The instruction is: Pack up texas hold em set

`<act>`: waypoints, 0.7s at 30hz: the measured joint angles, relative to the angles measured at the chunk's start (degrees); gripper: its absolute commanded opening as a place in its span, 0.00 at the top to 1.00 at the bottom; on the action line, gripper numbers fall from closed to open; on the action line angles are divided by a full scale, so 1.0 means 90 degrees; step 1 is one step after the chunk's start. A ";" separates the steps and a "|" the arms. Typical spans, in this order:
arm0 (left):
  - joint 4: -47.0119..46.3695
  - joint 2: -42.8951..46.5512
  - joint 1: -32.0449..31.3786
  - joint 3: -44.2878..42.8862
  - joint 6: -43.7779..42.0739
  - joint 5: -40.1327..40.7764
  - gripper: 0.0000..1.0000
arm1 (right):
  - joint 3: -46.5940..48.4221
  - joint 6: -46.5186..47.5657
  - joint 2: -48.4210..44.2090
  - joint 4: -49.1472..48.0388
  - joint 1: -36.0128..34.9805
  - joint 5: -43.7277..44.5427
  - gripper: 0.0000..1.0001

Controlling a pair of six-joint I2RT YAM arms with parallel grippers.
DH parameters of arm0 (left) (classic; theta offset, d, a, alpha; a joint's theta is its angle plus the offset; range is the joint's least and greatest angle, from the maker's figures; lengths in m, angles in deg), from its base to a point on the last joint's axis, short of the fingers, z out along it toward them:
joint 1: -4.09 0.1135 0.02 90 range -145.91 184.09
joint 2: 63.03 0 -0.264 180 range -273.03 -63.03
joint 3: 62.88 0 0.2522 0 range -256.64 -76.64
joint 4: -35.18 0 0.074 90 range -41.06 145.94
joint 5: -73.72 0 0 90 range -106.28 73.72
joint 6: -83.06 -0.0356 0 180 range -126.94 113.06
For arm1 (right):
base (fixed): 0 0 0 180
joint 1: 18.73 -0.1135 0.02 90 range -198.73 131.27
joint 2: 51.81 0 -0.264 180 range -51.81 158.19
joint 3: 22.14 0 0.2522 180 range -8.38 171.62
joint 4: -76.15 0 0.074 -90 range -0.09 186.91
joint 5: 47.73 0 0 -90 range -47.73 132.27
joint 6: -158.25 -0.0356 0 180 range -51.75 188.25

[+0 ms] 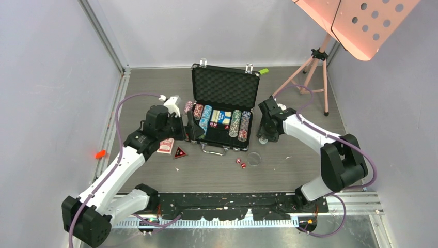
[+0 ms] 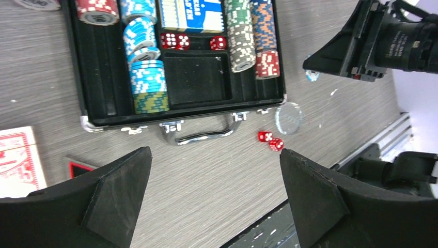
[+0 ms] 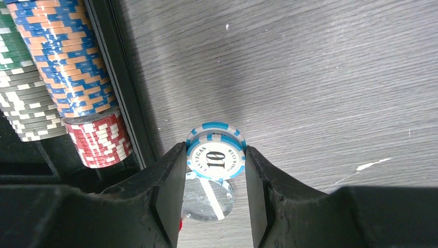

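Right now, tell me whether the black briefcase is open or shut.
Open. The lid of the briefcase stands upright with its foam lining showing, and the chip stacks in the tray lie uncovered.

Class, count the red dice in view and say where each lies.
5 dice. Three sit inside the briefcase beside the blue card box: a pair and a single. Two lie on the table near the handle. More may be hidden.

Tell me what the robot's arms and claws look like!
The left arm and right arm both have smooth white links joined by chunky black joints. A purple cable loops along each one. The left claw and right claw are black, each with two thick wedge-shaped fingers.
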 measured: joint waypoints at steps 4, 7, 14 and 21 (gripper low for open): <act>-0.0636 0.0000 0.0000 0.0333 0.0359 -0.0325 0.05 | 0.0000 0.0015 -0.0066 0.0090 0.0002 -0.0010 0.69; -0.1297 -0.0036 -0.0061 0.0673 0.0699 -0.0571 0.08 | 0.0000 0.0015 -0.0119 0.0165 0.0002 -0.0104 0.68; -0.2844 -0.0406 -0.1010 0.1149 0.1173 -0.0374 0.16 | 0.0000 -0.0238 -0.0631 0.0187 0.0073 -0.0687 0.72; -0.4427 -0.1185 -0.1758 0.1158 0.1559 -0.0010 0.38 | 0.0005 -0.0918 -0.1467 0.0121 0.0080 -0.1355 0.74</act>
